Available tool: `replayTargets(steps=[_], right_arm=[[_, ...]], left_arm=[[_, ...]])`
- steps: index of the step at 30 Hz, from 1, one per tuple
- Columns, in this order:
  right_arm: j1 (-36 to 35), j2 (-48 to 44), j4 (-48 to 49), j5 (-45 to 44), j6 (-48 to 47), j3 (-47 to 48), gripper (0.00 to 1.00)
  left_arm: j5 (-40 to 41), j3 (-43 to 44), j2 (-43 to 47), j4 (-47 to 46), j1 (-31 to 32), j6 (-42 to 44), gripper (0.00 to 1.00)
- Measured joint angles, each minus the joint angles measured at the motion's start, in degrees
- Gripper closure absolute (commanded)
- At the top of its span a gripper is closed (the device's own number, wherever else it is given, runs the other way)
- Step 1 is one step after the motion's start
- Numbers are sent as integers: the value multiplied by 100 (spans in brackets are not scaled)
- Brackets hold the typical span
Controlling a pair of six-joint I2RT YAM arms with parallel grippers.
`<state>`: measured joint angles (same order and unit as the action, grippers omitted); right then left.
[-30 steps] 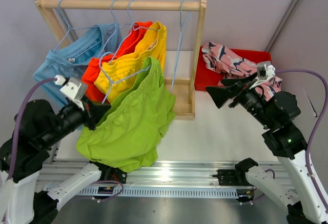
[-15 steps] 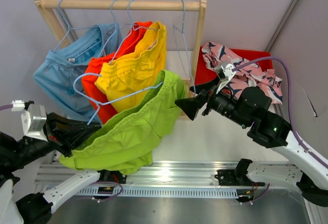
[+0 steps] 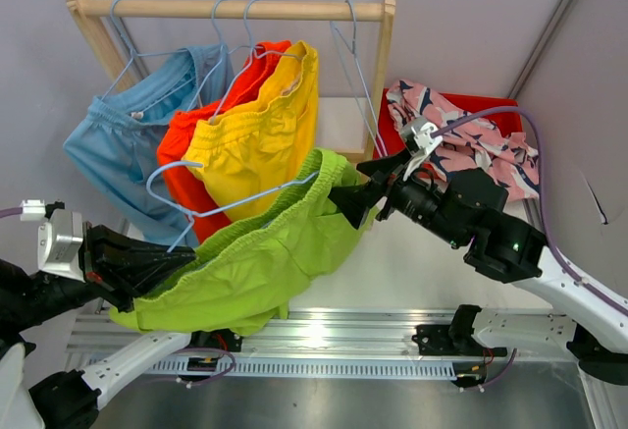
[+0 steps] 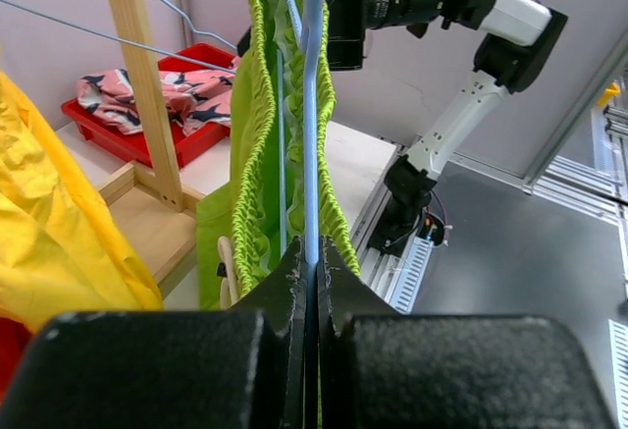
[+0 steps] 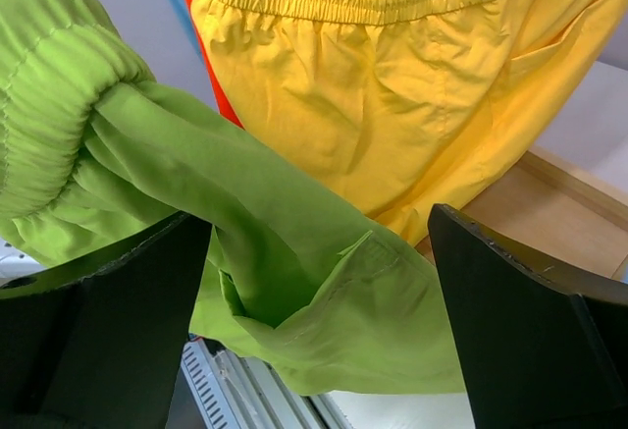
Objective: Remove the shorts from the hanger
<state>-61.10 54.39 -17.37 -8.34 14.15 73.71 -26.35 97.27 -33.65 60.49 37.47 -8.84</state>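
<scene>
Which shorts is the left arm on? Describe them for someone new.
Find the wooden rack at the table's back. In front of it, off the rail, green shorts hang on a blue hanger pinched by the left gripper. It is the only green pair, and the only one on a hanger off the rail.

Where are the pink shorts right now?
In the top view, the pink shorts lie in the red tray at the back right of the table, just right of the wooden rack.
</scene>
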Motion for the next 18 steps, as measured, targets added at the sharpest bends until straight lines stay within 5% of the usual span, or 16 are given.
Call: replayTargets(steps=[4,6,7,8,10,18], right_arm=[[-98,13,76,-50,-48,0,1],[-140,13,111,-68,-81,0,16],[-155,13,138,-66,-107,-2,33],[-166,13,164,-57,-144,-11,72],[-179,13,229,4,-142,-44,100],[-267,-153,262,-256,-111,-280,100]], left_arm=[[-142,0,2,-35,2,-28,100],[-160,0,4,-57,2,-39,100],[-181,-2,7,-76,2,-48,100],[-197,-2,7,-96,2,-66,100],[-195,-2,7,-127,2,-79,100],[186,-70,7,-76,7,-61,100]])
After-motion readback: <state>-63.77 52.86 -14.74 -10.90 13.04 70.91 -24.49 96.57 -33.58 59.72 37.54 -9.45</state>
